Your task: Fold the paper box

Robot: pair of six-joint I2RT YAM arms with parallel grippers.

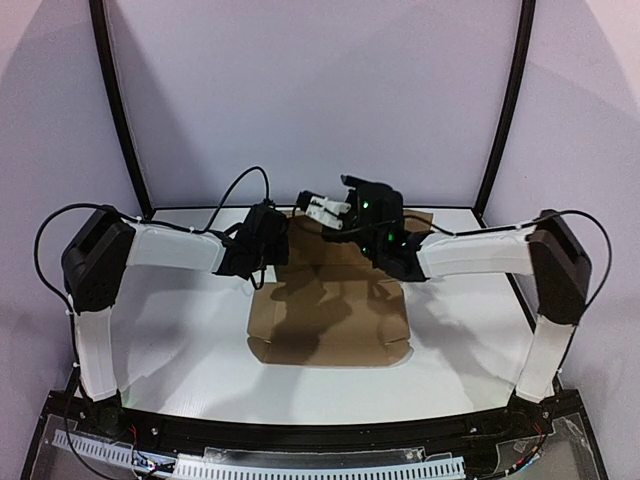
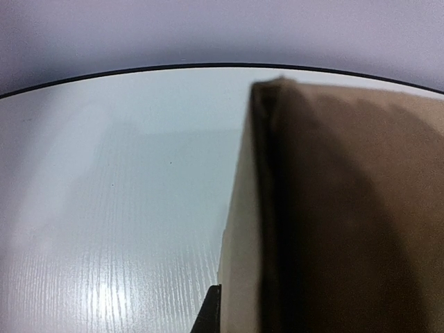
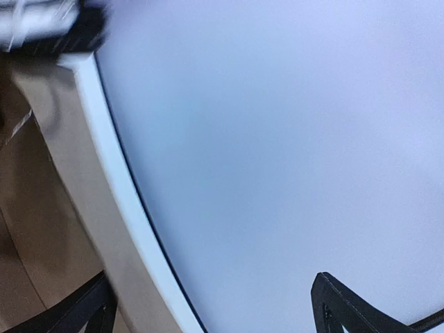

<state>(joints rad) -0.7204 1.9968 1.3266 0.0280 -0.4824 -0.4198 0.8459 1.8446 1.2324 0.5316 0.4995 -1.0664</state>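
Top external view: left gripper (image 1: 258,272) clamps the brown corrugated-cardboard paper box (image 1: 330,320) at centre frame; right gripper (image 3: 211,277) gapes wide, empty.

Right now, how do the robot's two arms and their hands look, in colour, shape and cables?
The left arm and right arm have white covered links and bulky black joint housings. Thin black cables loop outside each. The left hand and right hand are black; the right one's fingers look pointed. Small green lights glow on the right wrist.
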